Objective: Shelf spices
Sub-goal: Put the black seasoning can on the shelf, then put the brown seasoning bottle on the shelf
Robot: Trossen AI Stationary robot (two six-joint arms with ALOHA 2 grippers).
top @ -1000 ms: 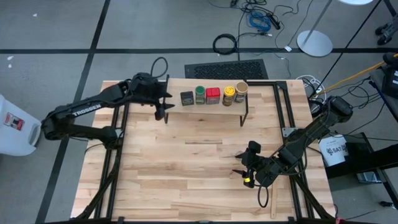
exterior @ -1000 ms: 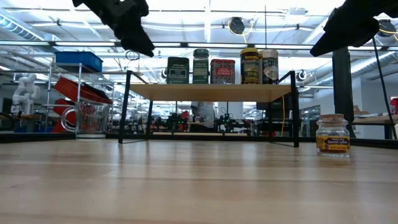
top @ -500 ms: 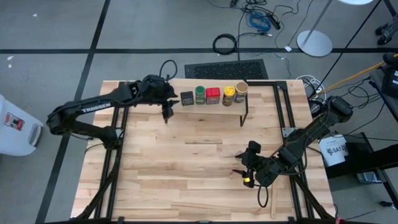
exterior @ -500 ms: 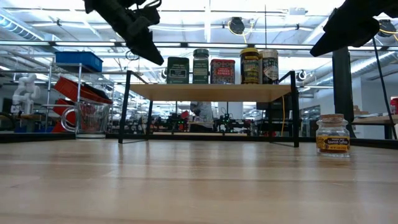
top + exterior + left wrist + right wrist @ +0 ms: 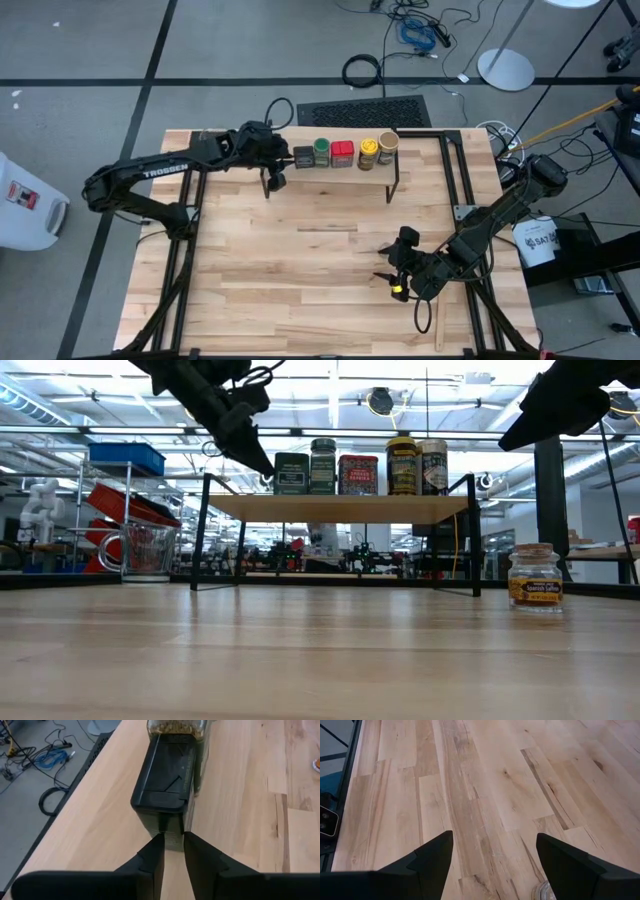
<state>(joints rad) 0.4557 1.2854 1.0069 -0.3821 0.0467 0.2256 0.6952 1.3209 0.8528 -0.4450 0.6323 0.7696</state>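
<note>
A wooden table (image 5: 300, 260) is seen from above, with two dark robot arms reaching over it. On the left, the left arm stretches toward the back of the table, and the left gripper (image 5: 275, 172) sits at the left end of the shelf (image 5: 345, 168), a small rack with a light plank top and thin black legs. Its fingers (image 5: 150, 857) are nearly closed, with only a narrow gap between them, and grip the dark tin (image 5: 301, 157). Five spices stand in a row on the shelf. From left to right they are the dark tin, the green-lidded jar (image 5: 321, 152), the red square tin (image 5: 343, 154), the yellow jar (image 5: 368, 153) and the taller tan jar (image 5: 387, 148). On the right, toward the table's front, the right gripper (image 5: 391, 266) hangs above the tabletop with its jaws spread wide and empty. The tiny brown jar (image 5: 535, 578) stands upright on the table just beside it, well apart from the shelf.
</note>
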